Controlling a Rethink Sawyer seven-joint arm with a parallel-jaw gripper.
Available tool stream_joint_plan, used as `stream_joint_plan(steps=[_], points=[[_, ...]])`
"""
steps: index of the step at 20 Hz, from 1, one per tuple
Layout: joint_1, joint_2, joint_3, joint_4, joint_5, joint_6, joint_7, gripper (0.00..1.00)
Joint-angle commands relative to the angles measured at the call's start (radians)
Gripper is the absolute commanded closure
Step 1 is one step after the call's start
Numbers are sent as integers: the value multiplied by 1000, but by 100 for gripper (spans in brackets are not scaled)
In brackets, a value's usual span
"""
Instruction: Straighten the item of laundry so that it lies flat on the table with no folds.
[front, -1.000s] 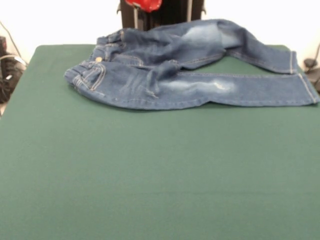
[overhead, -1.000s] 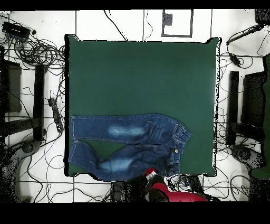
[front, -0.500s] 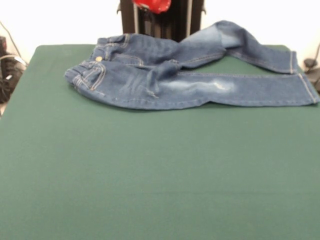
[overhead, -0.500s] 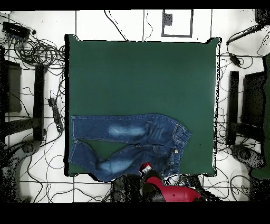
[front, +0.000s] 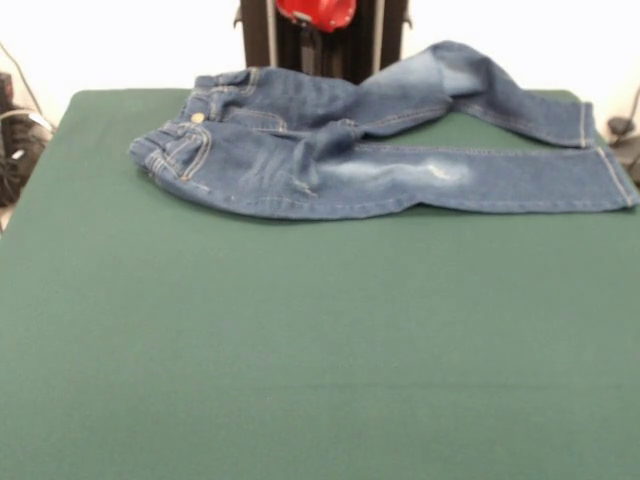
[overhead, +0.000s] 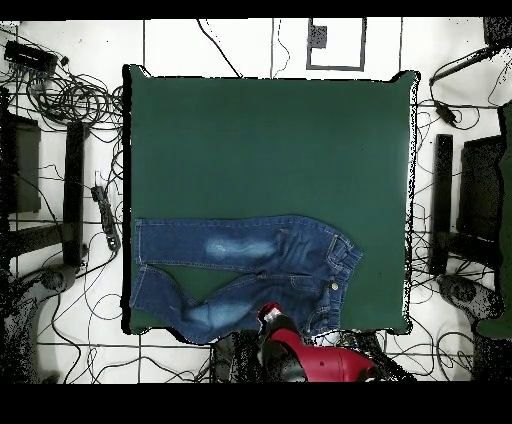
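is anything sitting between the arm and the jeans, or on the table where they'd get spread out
Nothing visible is in the way. The red arm hangs right at the jeans near their robot-side edge, with no object between them. The green table beyond the jeans carries nothing else.

Front cam: raised above the table (front: 300, 350), looks down at a slant across the green top, close in. Overhead cam: high up, straight down, whole table (overhead: 270, 150) plus floor w/ cables around it. Both share the tabletop & jeans (front: 370, 150) (views turned half round).
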Motion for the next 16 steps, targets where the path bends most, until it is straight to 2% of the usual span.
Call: stream_joint_plan(steps=[1, 6, 13, 16], points=[[6, -16, 131, -56, 72, 136, 51, 100], [-47, -26, 184, -82, 66, 189, 25, 100], [-29, -157, 227, -21, 157, 331, 46, 100], [-17, -150, 237, -46, 180, 357, 44, 100]])
